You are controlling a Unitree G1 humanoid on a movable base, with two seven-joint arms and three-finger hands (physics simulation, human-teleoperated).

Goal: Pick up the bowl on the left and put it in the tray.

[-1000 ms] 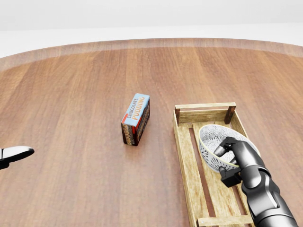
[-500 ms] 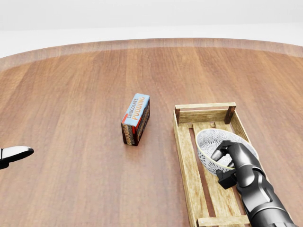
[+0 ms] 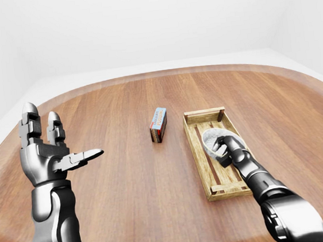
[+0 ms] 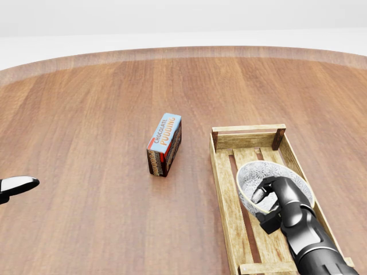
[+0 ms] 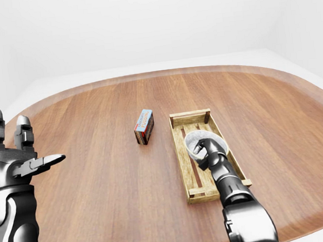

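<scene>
Inside the wooden tray [image 4: 221, 172], near its middle, the patterned bowl [image 4: 258, 173] is sitting low over the slats — the right hand [image 4: 278, 200] is gripping its near rim, fingers clenched round it. Left of the tray, well apart, a chocolate pudding box [image 4: 165, 144] is lying on the round wooden table [image 4: 86, 126]. Farther left, the left hand [image 3: 46, 153] is hovering upright — fingers spread, grasping nothing.

Bowl [image 4: 259, 175] in the tray [image 4: 224, 182], pudding box [image 4: 165, 144] just left of the tray, on the table [image 4: 92, 114].
</scene>
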